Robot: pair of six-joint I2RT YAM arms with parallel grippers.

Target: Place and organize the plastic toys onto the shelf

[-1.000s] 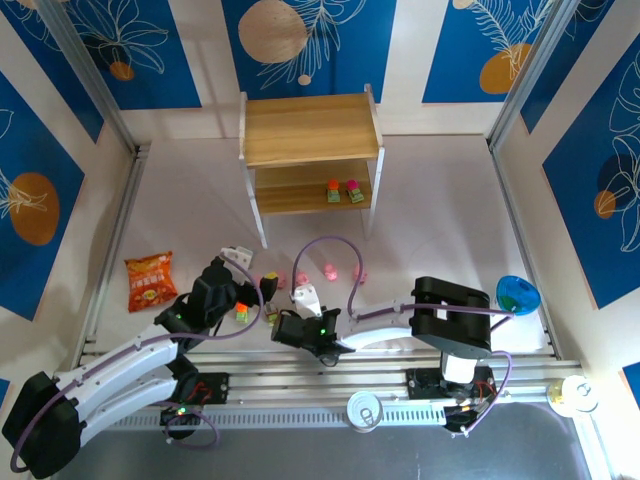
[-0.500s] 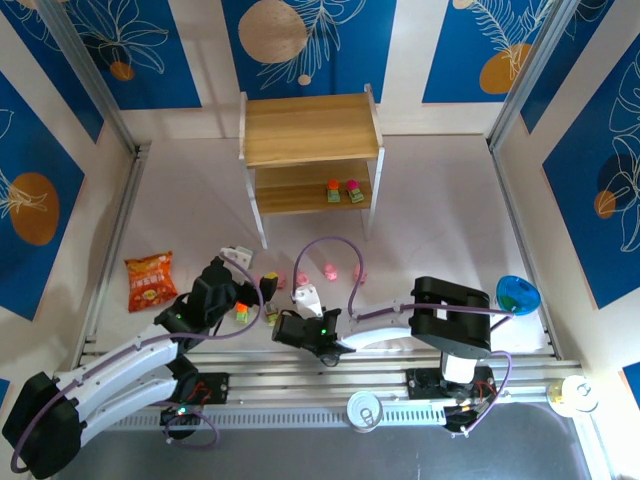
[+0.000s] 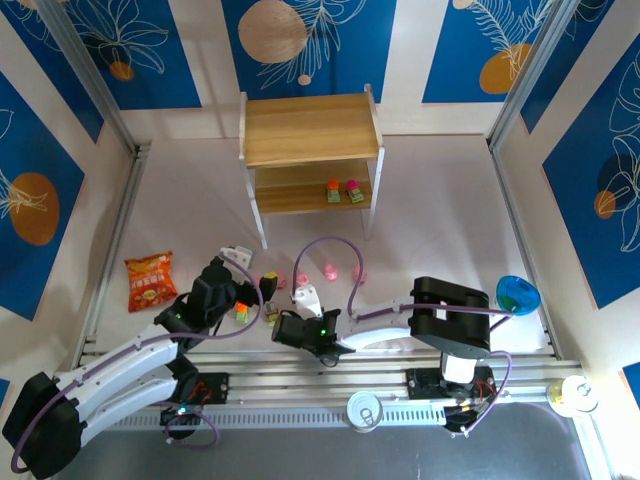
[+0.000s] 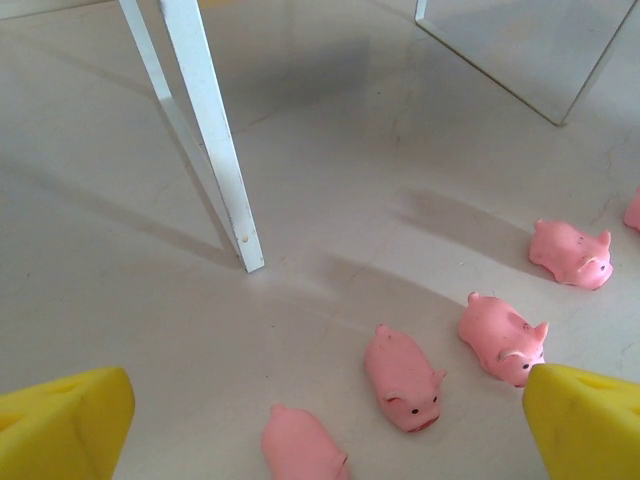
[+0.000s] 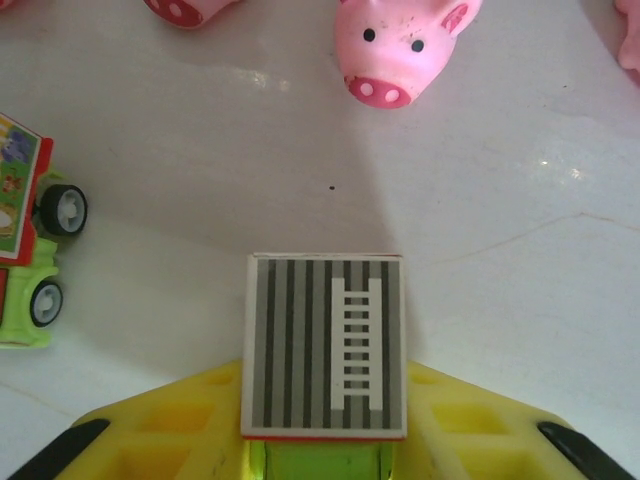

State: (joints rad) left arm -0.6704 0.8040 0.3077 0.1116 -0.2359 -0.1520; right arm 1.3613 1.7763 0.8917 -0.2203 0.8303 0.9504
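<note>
Barely anything has moved. My right pincer [image 5: 323, 420] grips the striped truck [image 5: 323, 340] before the shelf [image 3: 310, 130]. My left pincer [image 4: 325, 420] gapes empty.

I see smooth pink plastic pigs [image 4: 403, 377] on a faintly glossy white table [image 4: 330, 200]. The toy truck [image 5: 323, 345] wears a matt printed sticker; the shelf [image 3: 310, 128] is matt light wood.

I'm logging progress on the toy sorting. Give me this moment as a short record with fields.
shelf: two blocky toys side by side on lower tier
table: pink pigs loose in front of the shelf
left claw: open, above the pigs
right claw: shut on striped-top toy truck
other items: orange snack bag, blue bowl
</note>
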